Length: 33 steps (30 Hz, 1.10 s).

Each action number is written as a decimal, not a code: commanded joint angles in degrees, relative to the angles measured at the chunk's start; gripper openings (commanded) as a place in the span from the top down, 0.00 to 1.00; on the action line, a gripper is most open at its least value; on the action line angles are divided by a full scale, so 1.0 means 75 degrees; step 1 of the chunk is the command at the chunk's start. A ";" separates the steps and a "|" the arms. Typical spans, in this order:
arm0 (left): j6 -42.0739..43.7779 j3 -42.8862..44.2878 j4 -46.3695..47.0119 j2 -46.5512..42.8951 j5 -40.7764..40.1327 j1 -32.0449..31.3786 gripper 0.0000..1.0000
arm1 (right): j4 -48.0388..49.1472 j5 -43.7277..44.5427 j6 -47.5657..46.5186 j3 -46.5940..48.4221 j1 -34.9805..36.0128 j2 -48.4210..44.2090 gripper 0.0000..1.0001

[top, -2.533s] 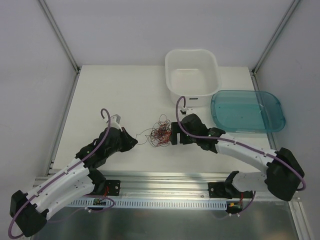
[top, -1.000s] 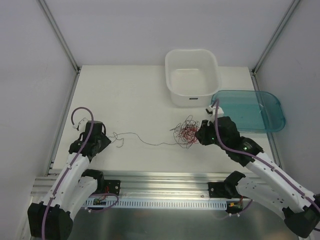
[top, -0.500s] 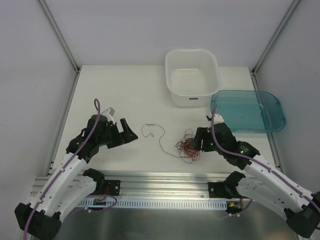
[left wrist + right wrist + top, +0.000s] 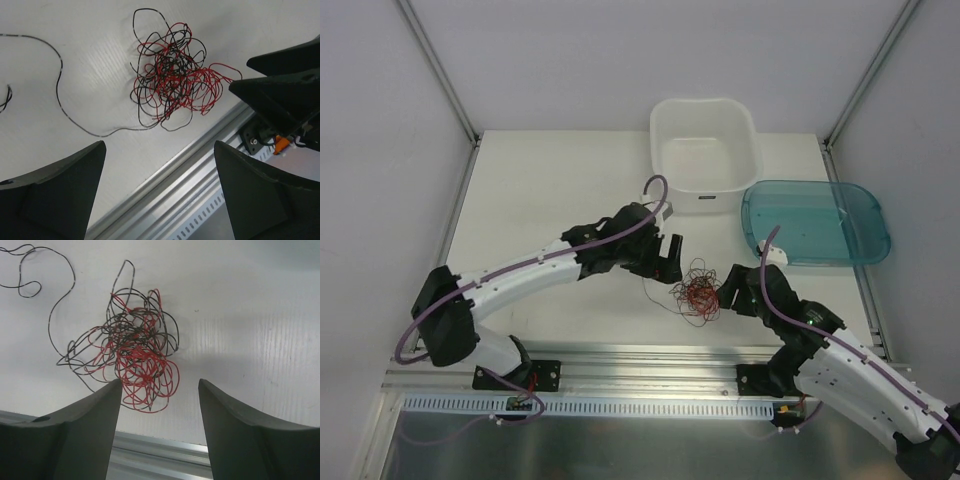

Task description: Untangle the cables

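The white table [image 4: 550, 180] is occupied at the back right by a white tub [image 4: 703, 103] and, just beside it, a teal lid [image 4: 815, 222]. The left gripper [image 4: 665, 262] is held with jaws spread wide — nothing is grasped. The right gripper [image 4: 728, 292] is likewise parted and empty. Between the two, near the table's front edge, the cables [image 4: 695, 290] are seen lying in a red-and-black knot — one black strand [image 4: 60, 75] is trailed loose.
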 commanded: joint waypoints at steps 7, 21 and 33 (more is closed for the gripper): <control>0.1250 0.1996 0.0163 0.2739 -0.1148 -0.1005 0.16 | 0.1051 -0.0042 0.1856 -0.1377 -0.0033 -0.0762 0.33; 0.0571 0.1951 0.0198 0.3714 -0.1429 -0.1029 1.00 | 0.3207 -0.0674 0.2185 -0.2163 -0.0068 0.0701 0.44; -0.0965 -0.0673 0.0198 0.0157 -0.1934 0.0609 1.00 | 0.0072 0.0671 0.0817 -0.0608 -0.0208 -0.0550 0.99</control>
